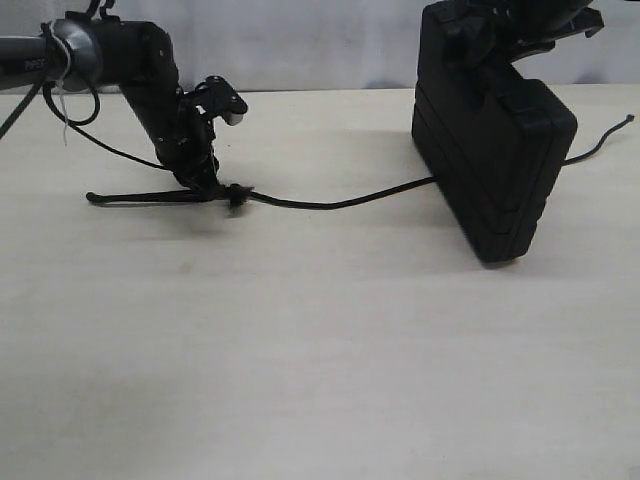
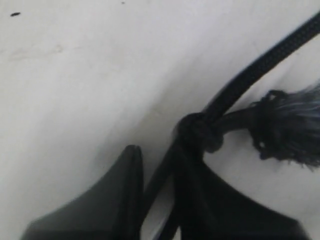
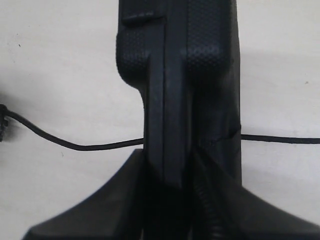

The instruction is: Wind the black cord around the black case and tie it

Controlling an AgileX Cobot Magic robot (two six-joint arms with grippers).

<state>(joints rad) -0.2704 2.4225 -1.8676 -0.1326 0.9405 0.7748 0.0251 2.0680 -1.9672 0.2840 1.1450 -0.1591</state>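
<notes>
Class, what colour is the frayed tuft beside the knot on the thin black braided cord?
Frayed tuft: pale grey over black, clearest in the left wrist view.

A pale wooden table (image 1: 320,380) with a faint, fine grain fills much of every view. Behind the table's far edge stands a plain blue-grey backdrop (image 1: 320,40), whether wall or cloth is unclear. The light is even and soft, leaving only blurred shadows on the table. Several small dark specks mark the table's top

Black braided cord (image 2: 260,67) with grey tuft (image 2: 295,125), black stippled case (image 1: 495,150), pale beige table (image 1: 300,350)
</notes>
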